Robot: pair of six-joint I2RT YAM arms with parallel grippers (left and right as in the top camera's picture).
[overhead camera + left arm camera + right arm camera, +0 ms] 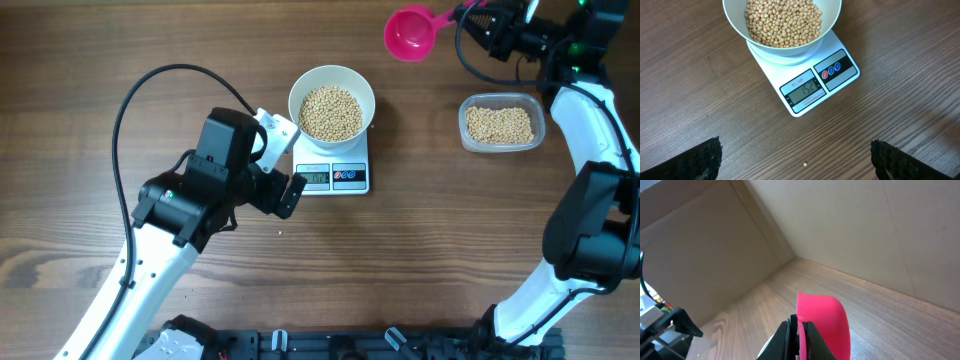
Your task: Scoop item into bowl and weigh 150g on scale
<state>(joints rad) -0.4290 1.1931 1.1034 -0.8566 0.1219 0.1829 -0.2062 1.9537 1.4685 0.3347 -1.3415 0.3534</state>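
The white bowl (331, 103) stands on the scale (333, 176), holding a heap of beige beans (331, 112). In the left wrist view the bowl (781, 47) fills the top, the beans (783, 21) lie inside it, and the scale (807, 86) shows digits on its display. My left gripper (287, 165) hovers open just left of the scale; its fingertips (700, 160) stand wide apart over bare wood, with one stray bean (805, 163) between them. My right gripper (470, 18) is shut on the handle of a pink scoop (411, 32) at the back right; the scoop (824, 324) looks empty.
A clear plastic tub (502, 123) with more beans sits right of the scale, below the right arm. A black cable (150, 85) loops over the left of the table. Beige walls rise behind the table in the right wrist view.
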